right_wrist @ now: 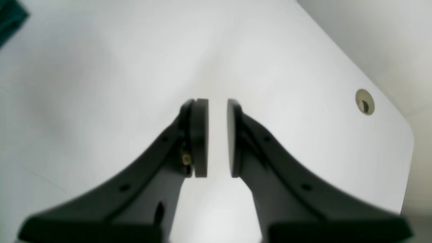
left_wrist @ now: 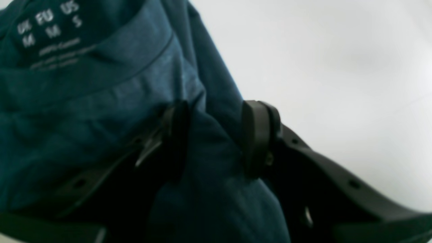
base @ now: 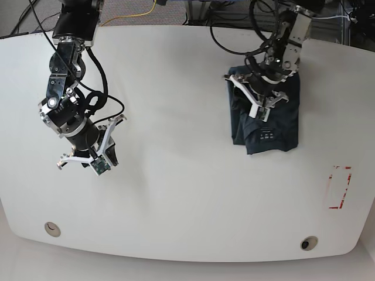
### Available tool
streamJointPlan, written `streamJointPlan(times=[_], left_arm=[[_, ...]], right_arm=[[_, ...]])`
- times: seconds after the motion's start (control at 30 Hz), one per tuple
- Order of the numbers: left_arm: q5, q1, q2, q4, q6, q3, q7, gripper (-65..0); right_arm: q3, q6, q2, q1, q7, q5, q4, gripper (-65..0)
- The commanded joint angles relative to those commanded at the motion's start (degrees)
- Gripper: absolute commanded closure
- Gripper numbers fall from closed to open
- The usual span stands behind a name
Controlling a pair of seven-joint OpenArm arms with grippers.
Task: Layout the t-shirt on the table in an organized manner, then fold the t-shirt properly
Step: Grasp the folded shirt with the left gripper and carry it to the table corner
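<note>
The dark navy t-shirt lies bunched into a rough rectangle at the back right of the white table. My left gripper is down on its upper part. In the left wrist view the left gripper has its fingers closed on a raised fold of the t-shirt, with the printed size label just beyond. My right gripper hangs over bare table at the left. Close up, the right gripper shows a narrow gap between its pads and holds nothing.
A red tape rectangle marks the table at the right. Round grommet holes sit near the front edge, and one grommet shows by the curved table edge. A t-shirt corner shows top left.
</note>
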Motion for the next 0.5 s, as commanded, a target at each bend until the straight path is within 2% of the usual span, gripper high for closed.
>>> streamJointPlan(times=[0.1,0.2,0.37,0.5], left_arm=[[-3.52,2.46,-3.34,0.88,-2.73,-5.01,0.53,-23.9],[-5.54,4.66,-5.36,0.88,-4.84,-10.29,0.53,-23.9],[-5.54,6.07,-6.07,0.79,-7.3,-16.88,0.62,-23.9],[-5.71,6.15,-5.98,1.41,-10.55,-20.48,1.58,-23.9]], right_arm=[[-0.09,0.0,-0.53,-0.26,0.0,0.0,0.26,-9.4],[0.18,0.0,-1.14,-1.05,0.0,0.0,0.26,-9.4],[0.09,0.0,-1.41,-1.32,0.0,0.0,0.26,-9.4],[0.0,0.0,-1.49,-2.11,0.0,0.0,0.26,-9.4]])
